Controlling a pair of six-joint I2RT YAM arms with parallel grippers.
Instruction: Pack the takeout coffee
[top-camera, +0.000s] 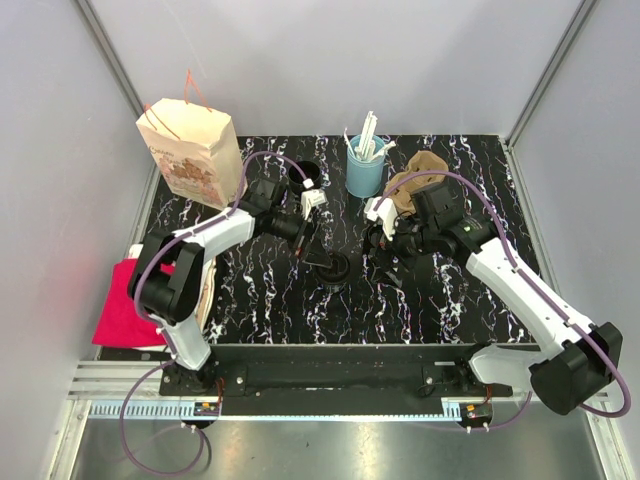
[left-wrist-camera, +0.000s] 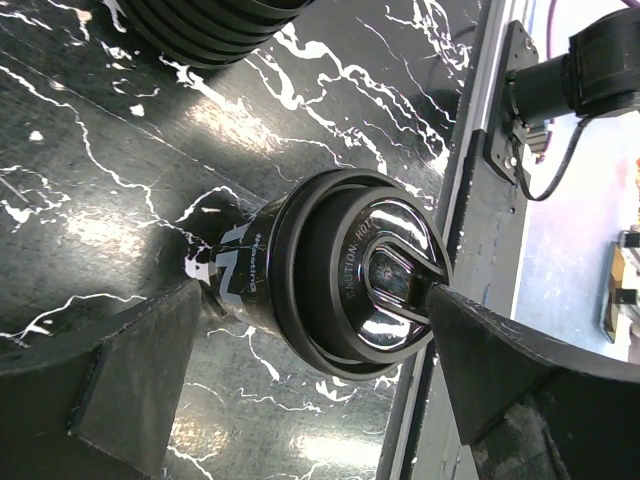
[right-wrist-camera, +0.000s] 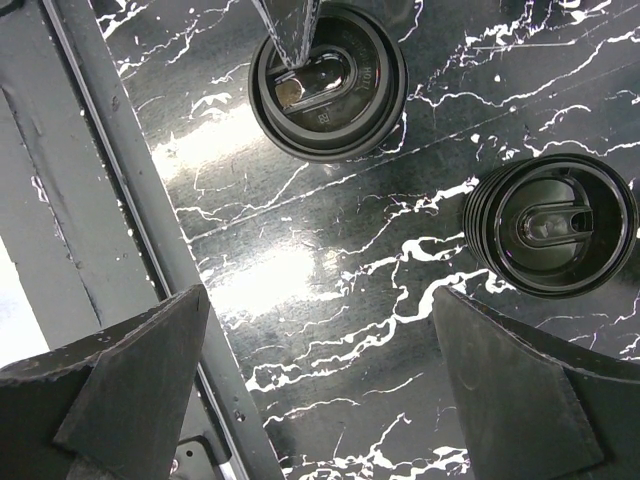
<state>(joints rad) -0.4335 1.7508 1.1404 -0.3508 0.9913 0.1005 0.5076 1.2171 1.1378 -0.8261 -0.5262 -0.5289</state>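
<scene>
The takeout coffee (top-camera: 334, 268) is a small black cup with a black lid, standing upright on the marble table in front of centre. In the left wrist view the coffee (left-wrist-camera: 350, 275) lies between my spread fingers. One fingertip (left-wrist-camera: 450, 310) touches the top of its lid; the other finger (left-wrist-camera: 130, 370) stands apart from the cup wall. My left gripper (top-camera: 305, 238) (left-wrist-camera: 312, 300) is open. My right gripper (top-camera: 383, 255) (right-wrist-camera: 318, 300) is open and empty above bare table, to the right of the coffee (right-wrist-camera: 328, 80).
A stack of black lids (right-wrist-camera: 550, 225) (left-wrist-camera: 215, 25) sits near the right gripper. A printed paper bag (top-camera: 190, 150) stands at back left, with a lidless black cup (top-camera: 305, 175) beside it. A light-blue cup of straws (top-camera: 365, 165) and a brown bundle (top-camera: 415, 185) are at the back. Red cloth (top-camera: 125, 300) lies at the left edge.
</scene>
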